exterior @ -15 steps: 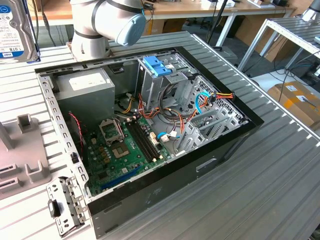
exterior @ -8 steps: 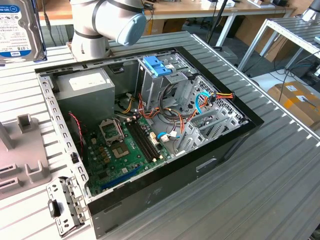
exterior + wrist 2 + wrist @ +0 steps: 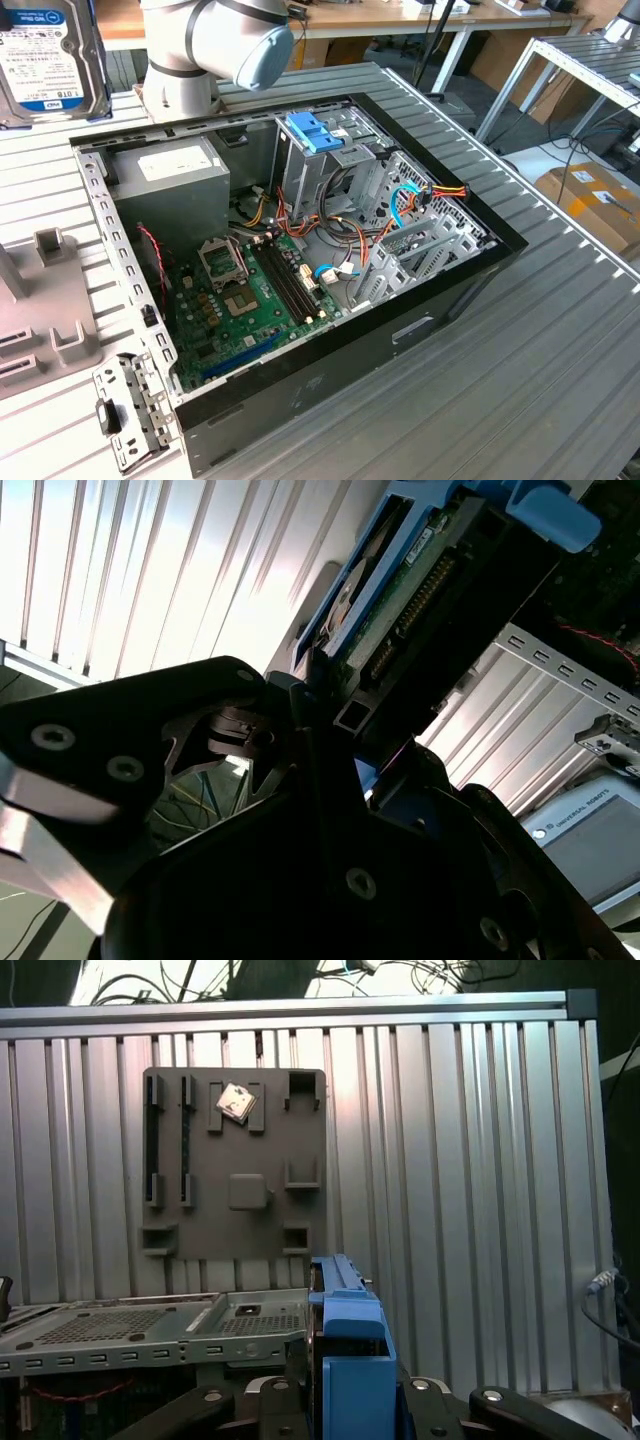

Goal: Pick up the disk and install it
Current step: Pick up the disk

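The gripper (image 3: pixel 330 725) is closed on the disk (image 3: pixel 400 590), with its dark fingers (image 3: pixel 450 1410) clamping the light blue carrier from either side in both wrist views. In the exterior view the disk (image 3: pixel 45 60) is held label-out at the upper corner on the exterior view's left, beside the arm (image 3: pixel 215 40) and outside the open computer case (image 3: pixel 455 290). A blue latch (image 3: pixel 313 130) tops the drive cage inside. A grey fixture tray (image 3: pixel 235 1160) lies on the ribbed table (image 3: pixel 450 1160).

You've got the open computer case (image 3: pixel 320 375) lying on the ribbed table (image 3: pixel 530 370). Its green motherboard (image 3: pixel 235 300) faces up beside the grey power supply (image 3: pixel 170 170). A blue latch (image 3: pixel 313 130) tops the drive cage (image 3: pixel 300 175), and a grey fixture plate (image 3: pixel 35 310) sits nearby.
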Controlling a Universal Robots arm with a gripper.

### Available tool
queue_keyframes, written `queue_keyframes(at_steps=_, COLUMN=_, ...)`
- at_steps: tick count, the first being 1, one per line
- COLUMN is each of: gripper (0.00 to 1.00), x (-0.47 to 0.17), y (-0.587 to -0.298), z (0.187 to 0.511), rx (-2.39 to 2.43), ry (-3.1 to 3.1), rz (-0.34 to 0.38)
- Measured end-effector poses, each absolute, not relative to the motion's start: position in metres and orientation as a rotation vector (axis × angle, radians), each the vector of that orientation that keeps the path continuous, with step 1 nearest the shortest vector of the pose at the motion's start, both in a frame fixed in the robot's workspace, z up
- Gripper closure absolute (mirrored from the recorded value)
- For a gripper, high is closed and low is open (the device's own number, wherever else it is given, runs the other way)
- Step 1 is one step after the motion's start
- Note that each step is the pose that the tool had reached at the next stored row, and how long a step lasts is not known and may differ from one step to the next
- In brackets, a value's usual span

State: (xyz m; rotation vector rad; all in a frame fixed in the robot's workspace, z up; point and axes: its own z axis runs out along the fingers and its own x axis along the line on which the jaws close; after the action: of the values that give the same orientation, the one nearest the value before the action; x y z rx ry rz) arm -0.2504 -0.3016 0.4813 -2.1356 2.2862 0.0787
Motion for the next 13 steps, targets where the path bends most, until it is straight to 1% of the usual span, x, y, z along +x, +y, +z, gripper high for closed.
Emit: queue_keyframes(at_steps=13, gripper=0.64, x=-0.225, y=-0.302, z=0.481, rx=-2.136, ry=2.286, rz=0.079)
